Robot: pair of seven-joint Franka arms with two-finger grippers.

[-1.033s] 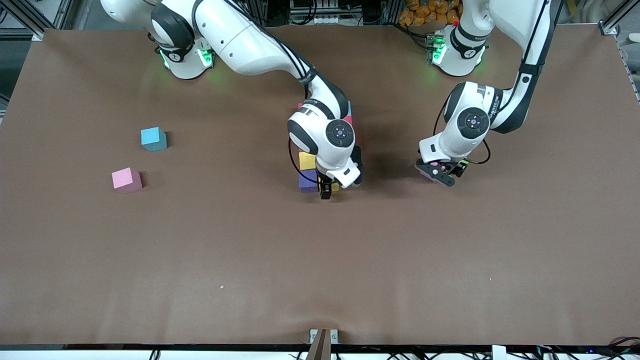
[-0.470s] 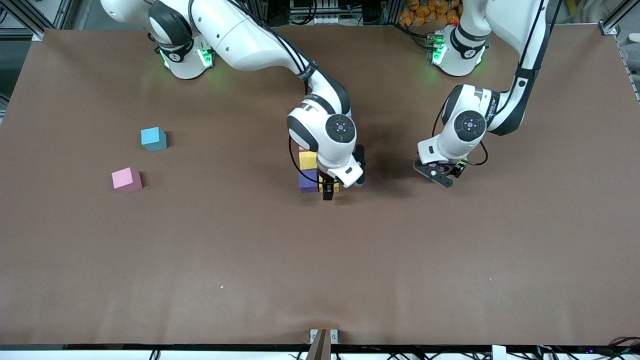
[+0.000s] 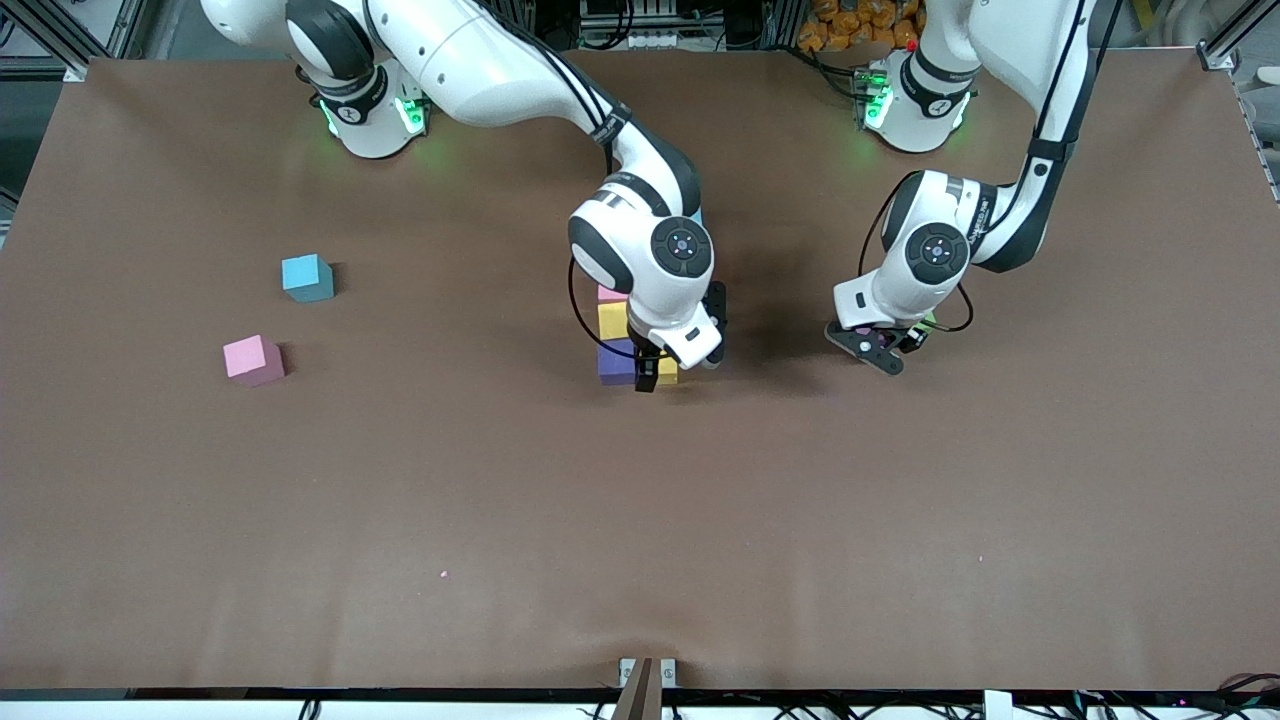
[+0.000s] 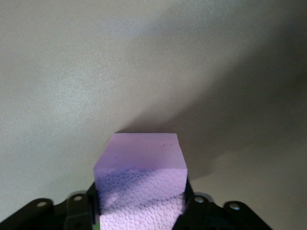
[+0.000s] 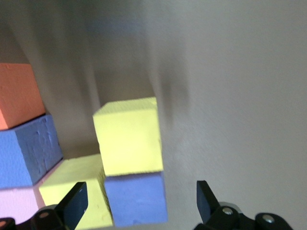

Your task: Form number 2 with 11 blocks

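Left gripper [image 3: 880,350] is closing on a purple block [image 4: 140,184] low over the table [image 3: 640,520], at about 3 o'clock from the partly built number 2 [image 3: 625,340]. Right gripper [image 3: 672,372] hangs wide open over that cluster's yellow block [image 5: 128,136]. Pink block [image 3: 252,359] and blue block [image 3: 306,277] sit far out on the right arm's side of the table.

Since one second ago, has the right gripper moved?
Yes. The right gripper moved up.
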